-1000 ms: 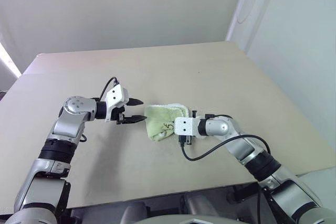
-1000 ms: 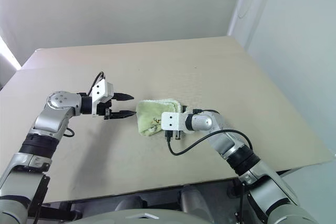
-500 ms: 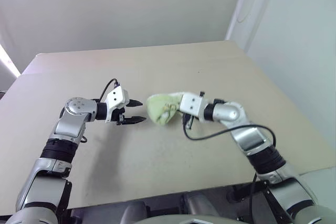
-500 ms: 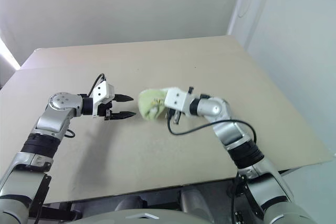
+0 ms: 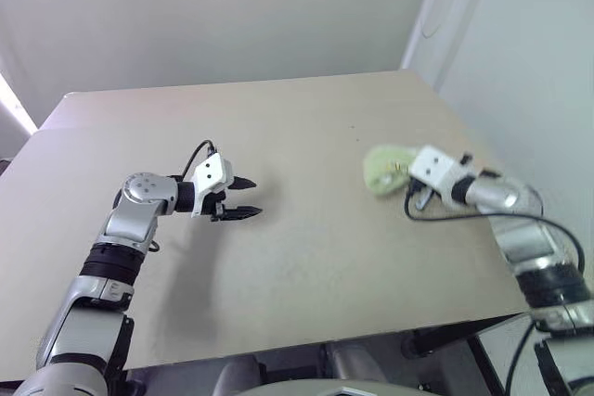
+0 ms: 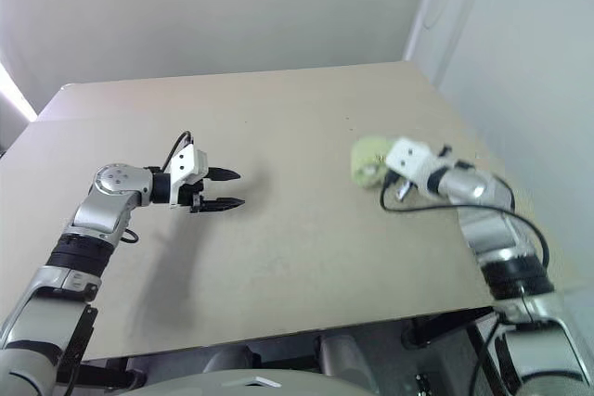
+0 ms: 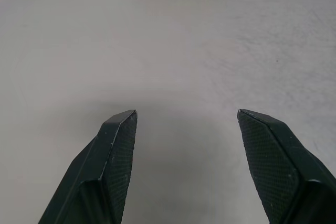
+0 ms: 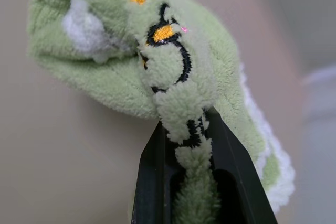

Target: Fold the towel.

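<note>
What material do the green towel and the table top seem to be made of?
The towel: soft terry-like cloth, judging by its fuzzy pile, with a stitched black and orange mark and white edging. It is pinched in the right gripper.
The table: smooth, matte beige board, probably laminate or painted wood; faint scuffs show.

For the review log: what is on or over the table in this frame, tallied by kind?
Towels: 1, the light green towel, bunched and pinched in the right gripper near the table's right edge.
Grippers: 2, the right one shut on the towel, the left gripper open with nothing between its fingers.
Tables: 1.
Total: 4.
</note>
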`<act>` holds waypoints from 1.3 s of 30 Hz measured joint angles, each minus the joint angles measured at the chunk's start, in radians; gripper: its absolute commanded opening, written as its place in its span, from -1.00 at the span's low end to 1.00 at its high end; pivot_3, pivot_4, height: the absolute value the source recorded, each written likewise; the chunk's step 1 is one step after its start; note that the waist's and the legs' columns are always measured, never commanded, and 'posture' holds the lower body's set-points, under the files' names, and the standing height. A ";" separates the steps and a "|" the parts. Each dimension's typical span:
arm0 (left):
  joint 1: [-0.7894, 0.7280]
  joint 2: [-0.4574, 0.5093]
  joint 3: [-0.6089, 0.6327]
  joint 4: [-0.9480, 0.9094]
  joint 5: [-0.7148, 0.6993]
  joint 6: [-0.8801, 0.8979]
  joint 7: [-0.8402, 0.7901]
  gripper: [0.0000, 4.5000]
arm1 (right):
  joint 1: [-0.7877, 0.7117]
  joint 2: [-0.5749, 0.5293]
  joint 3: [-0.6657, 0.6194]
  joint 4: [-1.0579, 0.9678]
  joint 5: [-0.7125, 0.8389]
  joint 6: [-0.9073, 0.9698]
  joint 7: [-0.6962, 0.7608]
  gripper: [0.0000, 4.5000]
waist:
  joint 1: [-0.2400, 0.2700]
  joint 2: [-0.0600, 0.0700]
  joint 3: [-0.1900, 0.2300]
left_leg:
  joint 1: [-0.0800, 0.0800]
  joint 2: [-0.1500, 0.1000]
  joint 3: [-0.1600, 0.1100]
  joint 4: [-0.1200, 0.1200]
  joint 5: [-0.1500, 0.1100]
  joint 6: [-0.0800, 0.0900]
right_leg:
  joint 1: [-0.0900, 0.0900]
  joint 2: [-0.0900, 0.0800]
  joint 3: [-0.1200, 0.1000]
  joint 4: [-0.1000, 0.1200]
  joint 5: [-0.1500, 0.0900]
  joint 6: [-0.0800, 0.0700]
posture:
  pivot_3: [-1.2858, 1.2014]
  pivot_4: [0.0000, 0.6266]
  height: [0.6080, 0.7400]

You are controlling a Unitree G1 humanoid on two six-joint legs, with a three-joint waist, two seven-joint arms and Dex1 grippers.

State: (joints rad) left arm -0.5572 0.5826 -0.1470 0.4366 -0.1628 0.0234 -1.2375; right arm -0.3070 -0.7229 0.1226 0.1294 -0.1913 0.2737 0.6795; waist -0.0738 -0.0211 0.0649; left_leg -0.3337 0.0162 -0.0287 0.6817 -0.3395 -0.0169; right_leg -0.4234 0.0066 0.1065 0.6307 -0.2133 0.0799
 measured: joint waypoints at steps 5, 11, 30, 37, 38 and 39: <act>-0.007 -0.007 -0.003 0.001 0.002 -0.010 0.000 0.43 | 0.057 0.037 -0.001 0.001 -0.001 -0.029 -0.048 -0.99 | -0.001 0.000 0.000 | 0.001 0.000 0.000 0.002 0.000 0.000 | 0.001 0.000 0.000 0.001 0.001 0.000 | 0.03 -1.00 0.57; -0.019 -0.008 -0.015 0.025 0.016 -0.017 -0.003 0.43 | 0.085 0.013 -0.007 -0.013 -0.006 -0.038 -0.048 -0.99 | 0.005 -0.001 0.000 | -0.001 0.000 0.000 0.002 0.000 0.000 | 0.001 0.000 0.000 0.000 0.000 0.000 | 0.03 -1.00 0.57; 0.000 -0.017 -0.022 -0.059 0.018 0.058 0.002 0.43 | 0.177 -0.024 -0.234 -0.322 0.392 0.328 0.117 0.99 | 0.006 0.000 0.000 | -0.003 0.000 -0.001 0.002 0.000 0.000 | -0.001 0.000 0.000 -0.001 0.000 0.000 | 0.03 -1.00 0.57; -0.001 -0.013 -0.022 -0.065 0.018 0.074 0.004 0.43 | 0.085 0.071 -0.293 -0.330 0.523 0.381 0.079 0.99 | 0.002 0.000 0.000 | -0.002 0.000 -0.001 0.002 0.000 0.000 | -0.002 0.000 0.000 0.001 0.000 0.000 | 0.03 -1.00 0.57; 0.000 -0.013 -0.022 -0.068 0.018 0.078 0.006 0.43 | 0.053 0.086 -0.307 -0.333 0.549 0.397 0.065 0.99 | 0.003 0.000 0.000 | -0.002 0.000 -0.001 0.002 0.000 0.000 | -0.002 0.001 0.000 0.001 0.000 0.000 | 0.03 -1.00 0.57; 0.000 -0.013 -0.022 -0.072 0.018 0.080 0.010 0.43 | 0.026 0.100 -0.318 -0.337 0.571 0.409 0.051 0.99 | 0.004 0.000 0.000 | -0.002 0.000 -0.002 0.002 0.000 0.000 | -0.002 0.001 0.000 0.001 0.000 0.000 | 0.03 -1.00 0.57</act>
State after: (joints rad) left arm -0.5571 0.5696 -0.1688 0.3645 -0.1445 0.1029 -1.2276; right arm -0.2815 -0.6224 -0.1958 -0.2078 0.3793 0.6826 0.7304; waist -0.0694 -0.0207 0.0651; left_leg -0.3360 0.0159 -0.0304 0.6837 -0.3393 -0.0170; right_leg -0.4250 0.0074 0.1061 0.6316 -0.2128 0.0799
